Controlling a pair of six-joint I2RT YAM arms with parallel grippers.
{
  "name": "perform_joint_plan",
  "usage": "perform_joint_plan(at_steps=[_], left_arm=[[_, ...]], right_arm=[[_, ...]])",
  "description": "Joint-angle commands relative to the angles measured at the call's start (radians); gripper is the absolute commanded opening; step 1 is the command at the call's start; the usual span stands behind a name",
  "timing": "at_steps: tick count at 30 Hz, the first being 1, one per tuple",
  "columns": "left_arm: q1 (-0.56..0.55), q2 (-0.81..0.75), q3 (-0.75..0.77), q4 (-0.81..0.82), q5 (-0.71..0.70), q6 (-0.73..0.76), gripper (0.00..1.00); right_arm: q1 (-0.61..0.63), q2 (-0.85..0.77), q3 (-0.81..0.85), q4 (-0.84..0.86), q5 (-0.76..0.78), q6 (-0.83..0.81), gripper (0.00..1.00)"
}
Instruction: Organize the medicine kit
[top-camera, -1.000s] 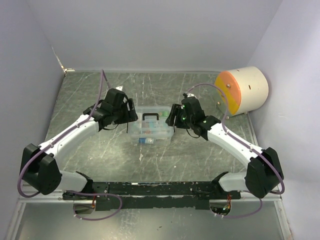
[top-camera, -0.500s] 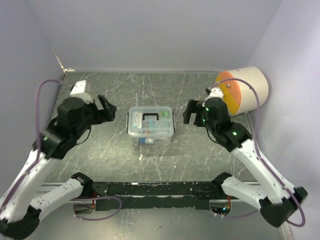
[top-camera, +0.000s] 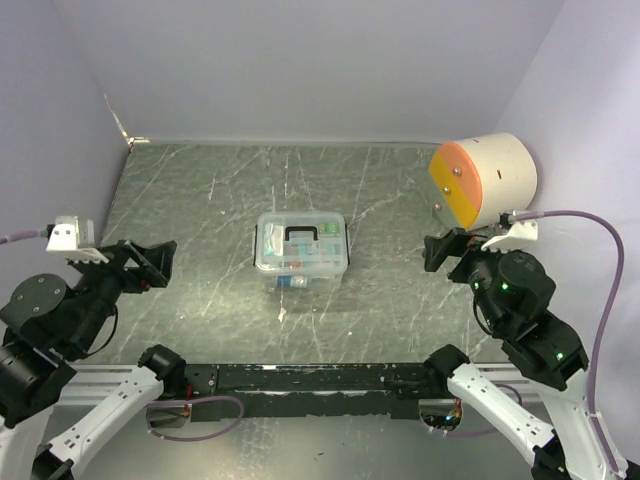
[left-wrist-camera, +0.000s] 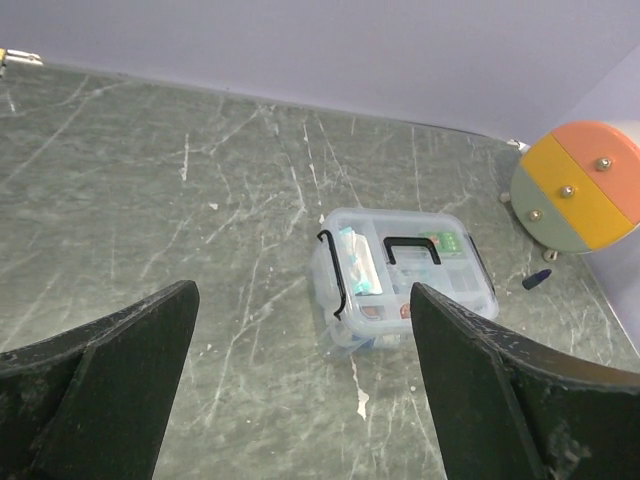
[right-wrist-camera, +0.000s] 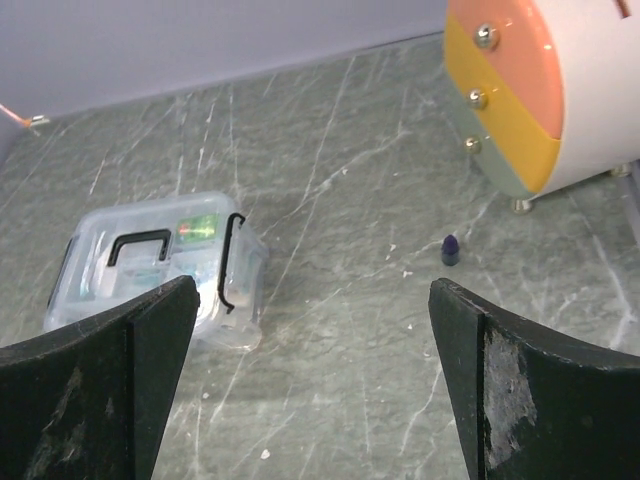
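medicine kit closed at mid-table, both arms drawn off and open

medicine kit (top-camera: 300, 245) sits near the middle of the grey marbled table (top-camera: 200, 190) in the top view, its clear lid on and the black handle (top-camera: 301, 235) uppermost. the left gripper (top-camera: 150, 262) hangs well off to its left and the right gripper (top-camera: 445, 250) well off to its right. both are apart from the medicine kit and hold nothing. a cream-and-orange cylinder (top-camera: 485, 180) lies on its side at the far right, close to the wall.

left wrist view: the two black fingers (left-wrist-camera: 130, 370) stand wide apart, with only table between them. the medicine kit lies ahead, framed between them, with a black wire latch (left-wrist-camera: 332, 275) over its left end and small coloured items showing through the lid. a small dark object (left-wrist-camera: 537, 279) lies on the table just beside the cylinder's face.

right wrist view: the jaws likewise gape wide and empty. the medicine kit lies ahead to the left and the cylinder at upper right. the small dark object is between them, nearer the cylinder.
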Motion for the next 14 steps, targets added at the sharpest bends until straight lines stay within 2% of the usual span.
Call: perform_joint_plan(at_steps=[1,14], left_arm=[[-0.005,-0.032,0.047,-0.041,-0.037,0.077,0.99],[-0.004,-0.039,0.043,-0.020,-0.059,0.107,1.00]], right_arm=[[-0.001,-0.023,0.041,-0.050,0.081,-0.025,1.00],[0.000,-0.049,0.034,-0.036,0.102,-0.020,1.00]])
